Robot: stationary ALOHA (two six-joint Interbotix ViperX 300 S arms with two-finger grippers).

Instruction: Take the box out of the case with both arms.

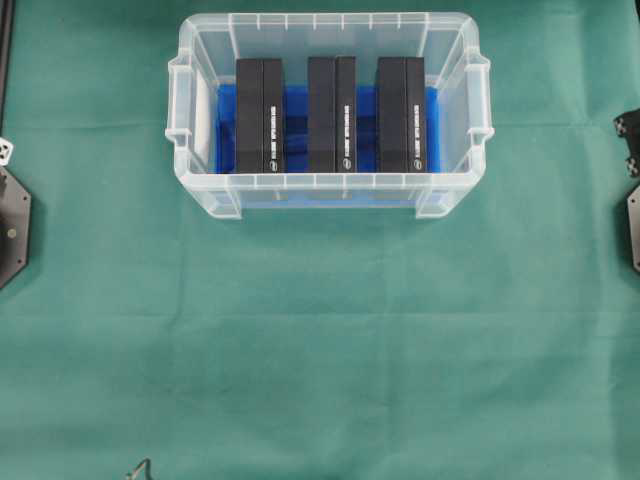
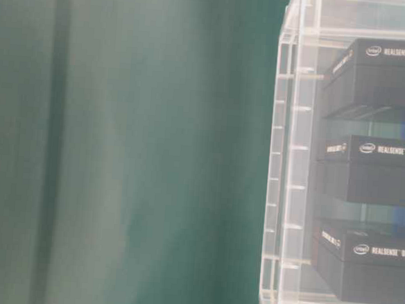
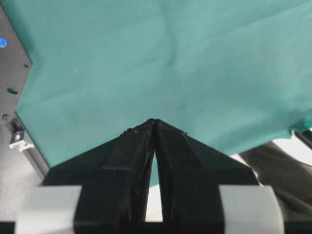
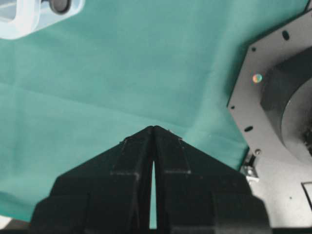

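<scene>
- Green cloth [image 1: 320,350] covers the whole table; clear plastic case [image 1: 200,190] sits at the far centre of it in the overhead view, long side across.
- Three black boxes stand on edge inside the case, side by side on the blue liner [image 1: 296,105]: left box [image 1: 260,115], middle box [image 1: 331,113], right box [image 1: 401,113]. Gaps between them, liner showing in each gap.
- Table-level view shows the same three through the case wall, white lettering on their faces. All are fully inside the case; none lifted.
- Left gripper [image 3: 154,122]: fingertips meet at a point, clamped together on nothing, only cloth under it.
- Right gripper [image 4: 153,128]: same, tips pressed together, empty. A corner of the case [image 4: 29,19] is at the top left of its wrist view, well apart from the tips.
- Overhead view shows only the arm bases at the left and right edges; neither gripper is over the case.
- Step, my read: very start, the approach hasn't begun. Nothing of the extraction is done.
- Task doesn't say which box; can't tell from the frames which one is meant.
- Next move needs: both grippers opened, brought over the case from either side, lowered into the gaps flanking the chosen box.
- Gaps look tight, so fingers have to drop straight down, aligned with the box faces.
- Risk: catching the case rim or nudging a neighbouring box on the way in; uneven lift between arms would tilt the box.
</scene>
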